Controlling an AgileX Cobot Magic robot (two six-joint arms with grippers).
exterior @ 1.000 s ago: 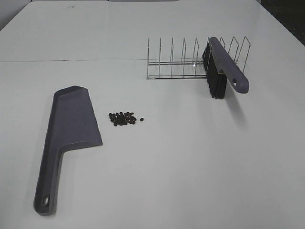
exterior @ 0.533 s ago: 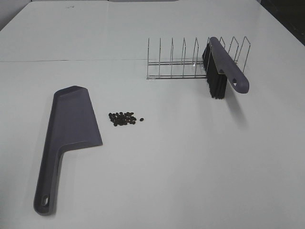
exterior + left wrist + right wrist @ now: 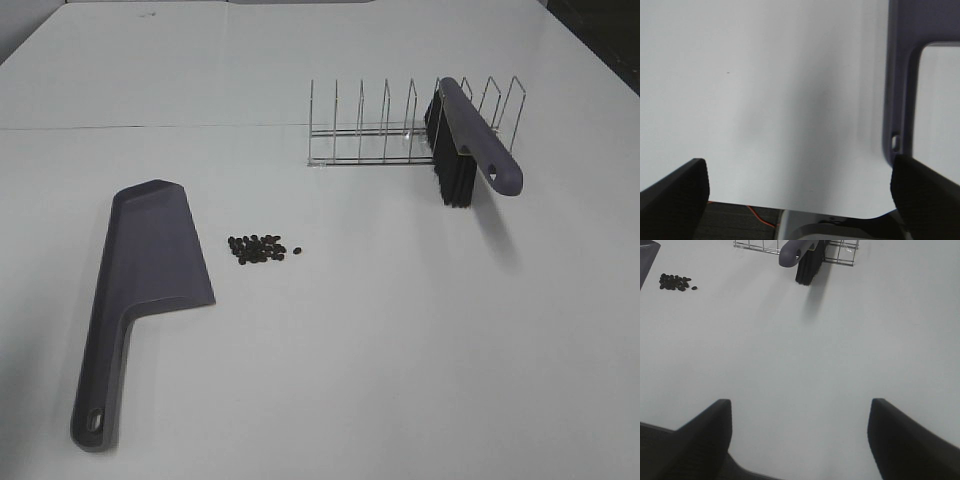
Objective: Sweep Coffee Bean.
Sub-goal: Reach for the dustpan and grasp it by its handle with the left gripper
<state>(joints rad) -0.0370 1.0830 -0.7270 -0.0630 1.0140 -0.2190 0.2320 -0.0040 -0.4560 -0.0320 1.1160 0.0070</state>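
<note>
White table (image 3: 400,350), coffee beans (image 3: 674,282) (tight cluster) well apart from right fingers (image 3: 700,440).

counter (image 3: 400,350): white, smooth, matt with a faint soft sheen.
dustpan (image 3: 150,255): purple-grey plastic, smooth, matt.
brush (image 3: 480,140): purple-grey plastic back and handle, smooth and matt; black bristles, dense and dull.
rack (image 3: 370,131): thin metal wire, bright and shiny.
coffee bean (image 3: 258,249): dark brown-black; finish too small to tell.
left hand (image 3: 800,192): black, matt, plastic-looking.
right hand (image 3: 802,437): black, matt, plastic-looking.
</note>
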